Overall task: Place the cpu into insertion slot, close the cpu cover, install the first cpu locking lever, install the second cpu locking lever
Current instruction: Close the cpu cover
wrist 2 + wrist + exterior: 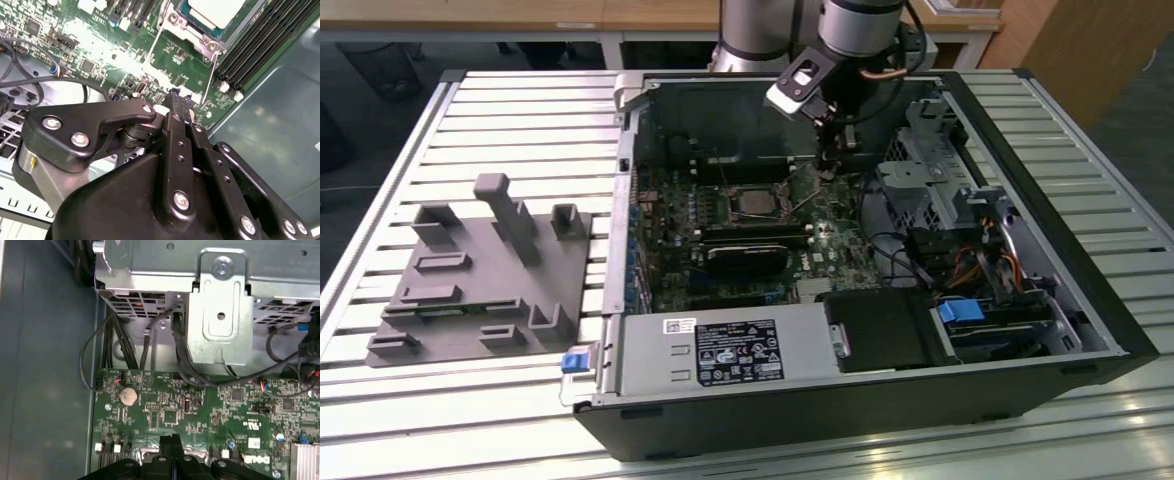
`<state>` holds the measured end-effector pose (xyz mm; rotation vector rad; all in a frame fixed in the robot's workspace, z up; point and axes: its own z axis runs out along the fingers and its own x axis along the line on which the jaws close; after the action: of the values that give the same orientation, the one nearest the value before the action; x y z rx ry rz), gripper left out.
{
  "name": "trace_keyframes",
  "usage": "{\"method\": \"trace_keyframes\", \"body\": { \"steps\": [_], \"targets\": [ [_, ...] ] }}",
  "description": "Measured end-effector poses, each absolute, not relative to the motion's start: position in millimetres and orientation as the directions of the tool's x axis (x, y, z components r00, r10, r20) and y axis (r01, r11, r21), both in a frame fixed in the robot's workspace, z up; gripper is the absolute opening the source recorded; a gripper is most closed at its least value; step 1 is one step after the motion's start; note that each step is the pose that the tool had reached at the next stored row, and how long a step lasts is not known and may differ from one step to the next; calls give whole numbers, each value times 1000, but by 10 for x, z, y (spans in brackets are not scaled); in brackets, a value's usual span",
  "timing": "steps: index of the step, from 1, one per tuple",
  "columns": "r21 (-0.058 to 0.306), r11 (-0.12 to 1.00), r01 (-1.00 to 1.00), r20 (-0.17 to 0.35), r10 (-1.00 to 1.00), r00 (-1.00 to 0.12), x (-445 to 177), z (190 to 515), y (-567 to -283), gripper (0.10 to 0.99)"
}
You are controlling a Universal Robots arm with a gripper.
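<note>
Chip [215, 9]: small square, flat, pale silvery-grey face; lies in the metal-rimmed socket [209, 46] on the green board [200, 410]. Gripper [170, 441]: fingers pressed together, nothing between them; tips low over the board, near the socket.

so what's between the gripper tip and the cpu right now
In the second wrist view, green circuit board with small soldered parts, then the socket's metal frame, lie between the shut gripper and the cpu.

Silver-grey arm [744, 35] with black joints [861, 25] and a black claw [177, 102] of linked bars studded with silver screws [181, 200].
</note>
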<state>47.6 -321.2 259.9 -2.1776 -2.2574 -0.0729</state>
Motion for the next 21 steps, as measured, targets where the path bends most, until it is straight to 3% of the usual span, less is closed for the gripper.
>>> {"method": "trace_keyframes", "body": {
  "steps": [21],
  "targets": [
    [31, 5, 1000, 36, 999, -6, 611, 2475, -3142, 106]
  ]
}}
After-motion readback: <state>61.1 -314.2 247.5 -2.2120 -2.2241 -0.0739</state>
